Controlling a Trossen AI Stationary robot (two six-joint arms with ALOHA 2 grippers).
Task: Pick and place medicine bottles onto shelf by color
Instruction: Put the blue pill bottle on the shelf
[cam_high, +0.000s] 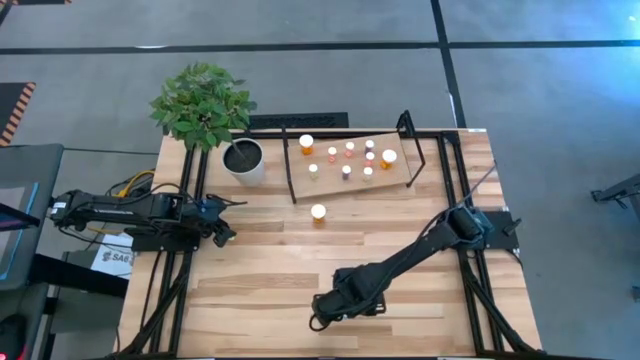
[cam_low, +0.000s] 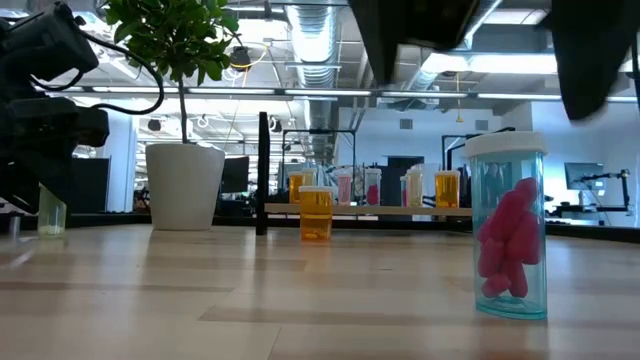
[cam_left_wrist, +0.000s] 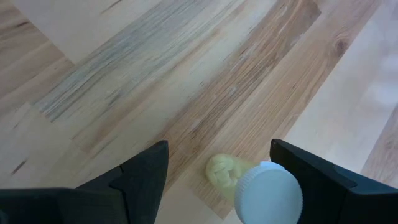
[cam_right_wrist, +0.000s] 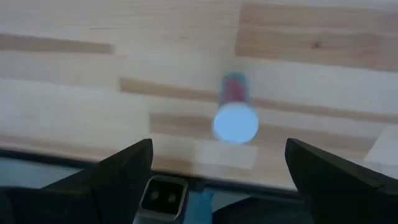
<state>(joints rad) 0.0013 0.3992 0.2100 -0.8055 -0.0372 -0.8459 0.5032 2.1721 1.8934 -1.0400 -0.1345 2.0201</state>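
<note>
Two grippers are hanging open: the right gripper (cam_right_wrist: 214, 171) is hovering over a clear bottle of pink pills (cam_low: 507, 228), low-right in the low view, while the left gripper (cam_left_wrist: 217, 171) is straddling a pale-green bottle (cam_left_wrist: 264, 190). Farther back, an orange bottle (cam_high: 318, 212) is standing before the wooden shelf (cam_high: 395, 140).

Seen from above, a small clear bottle with a round white cap and pinkish-red contents (cam_right_wrist: 235, 115) stands upright on the pale wooden plank tabletop (cam_right_wrist: 93, 74). The right gripper (cam_right_wrist: 217, 171) hangs above it, its two dark fingers (cam_right_wrist: 121, 171) spread wide to either side of the bottle, neither touching it. Just beyond the bottle runs the tabletop's edge, where a small grey camera-like block (cam_right_wrist: 160, 198) sits.
</note>
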